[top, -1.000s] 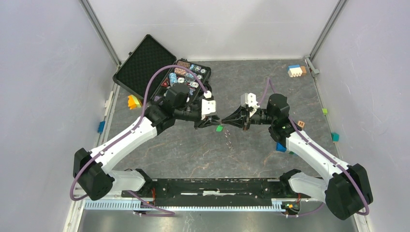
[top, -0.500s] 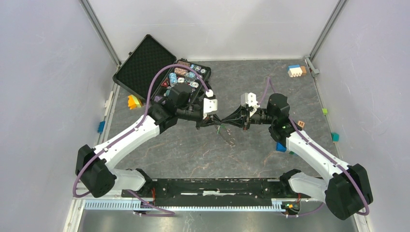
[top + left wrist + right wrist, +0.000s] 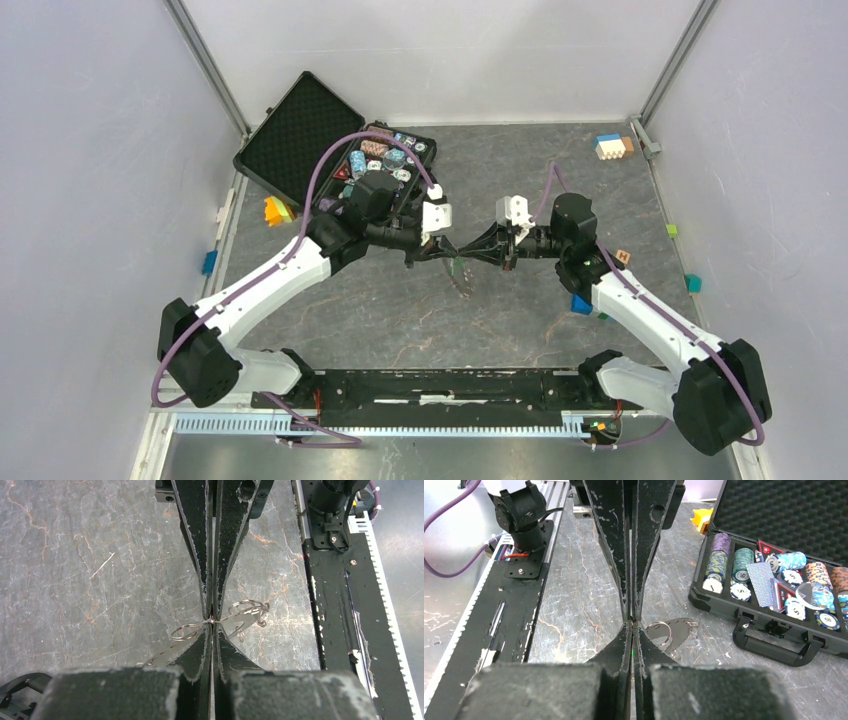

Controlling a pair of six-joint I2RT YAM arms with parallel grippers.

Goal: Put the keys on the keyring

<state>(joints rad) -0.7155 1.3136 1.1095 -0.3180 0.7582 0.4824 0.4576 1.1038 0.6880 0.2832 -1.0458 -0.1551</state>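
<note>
Left wrist view gives you two tools pinched narrow, the left tool entering from the bottom of frame and the right tool from the top, tip to tip. At that meeting point sits the keyring, two wire loops showing, with flat grey keys just beside it. Which tool grips it, you cannot tell. Beneath lies one dark marbled desk. One open chip case sits upper left, and pale walls surround the desk.
</note>
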